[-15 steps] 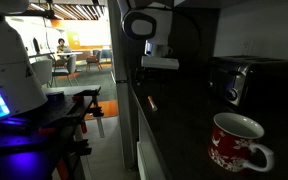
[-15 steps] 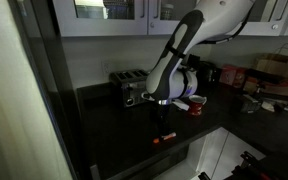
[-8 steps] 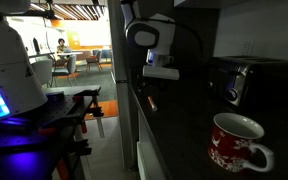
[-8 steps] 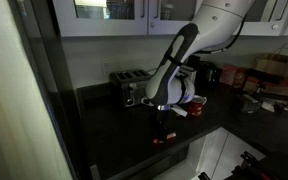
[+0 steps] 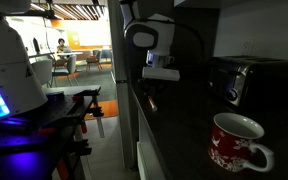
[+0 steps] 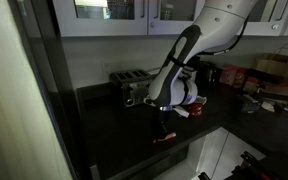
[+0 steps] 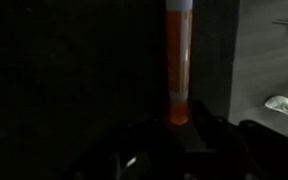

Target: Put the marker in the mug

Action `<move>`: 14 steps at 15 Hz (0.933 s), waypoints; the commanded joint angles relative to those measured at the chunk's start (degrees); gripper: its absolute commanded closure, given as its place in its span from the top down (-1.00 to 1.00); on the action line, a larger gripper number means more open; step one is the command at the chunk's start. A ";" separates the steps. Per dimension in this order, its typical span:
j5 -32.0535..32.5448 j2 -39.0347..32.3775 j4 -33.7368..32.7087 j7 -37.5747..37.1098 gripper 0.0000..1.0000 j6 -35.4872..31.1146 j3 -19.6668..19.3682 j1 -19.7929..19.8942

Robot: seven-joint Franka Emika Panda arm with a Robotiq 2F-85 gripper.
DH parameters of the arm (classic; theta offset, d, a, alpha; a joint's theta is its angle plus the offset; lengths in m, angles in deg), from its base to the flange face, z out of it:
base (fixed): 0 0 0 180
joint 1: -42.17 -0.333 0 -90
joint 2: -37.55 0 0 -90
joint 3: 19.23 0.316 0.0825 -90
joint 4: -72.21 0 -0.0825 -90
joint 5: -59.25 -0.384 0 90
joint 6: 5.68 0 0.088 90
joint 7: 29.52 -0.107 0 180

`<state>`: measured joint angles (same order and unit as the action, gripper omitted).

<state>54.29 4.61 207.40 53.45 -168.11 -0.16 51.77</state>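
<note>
The marker (image 7: 178, 60), orange-red with a pale band, lies on the dark counter near its front edge (image 6: 165, 140). In the wrist view its lower end sits between the dark fingers of my gripper (image 7: 177, 125). The gripper (image 6: 164, 128) hangs straight down over the marker, right at the counter surface, and also shows low over the counter edge (image 5: 152, 97). The fingers flank the marker closely, but the picture is too dark to show whether they press on it. The red mug (image 5: 236, 142) with its white inside stands upright further along the counter, partly behind the arm (image 6: 195, 103).
A dark toaster (image 5: 239, 78) stands at the back of the counter (image 6: 131, 88). Boxes and a paper bag (image 6: 279, 70) crowd the far end. The counter's front edge (image 6: 184, 152) drops off just beside the marker.
The gripper has come down from above the counter onto the marker, and its fingers have drawn in around it. Marker and mug have not moved.
</note>
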 commanded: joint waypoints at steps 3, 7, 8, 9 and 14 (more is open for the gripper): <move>-1.18 -0.29 1.23 -0.22 -0.98 -2.23 4.59 5.80; -11.39 -1.80 2.34 4.82 -0.90 -5.28 18.16 21.79; -13.18 -2.43 2.67 6.90 -0.90 -6.75 21.62 26.27; -14.31 -3.22 2.96 8.74 -0.90 -8.70 25.20 30.70; -6.29 -12.19 5.13 6.81 -0.90 -21.78 40.72 51.31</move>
<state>42.83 -0.89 210.70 61.71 -181.37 33.19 94.10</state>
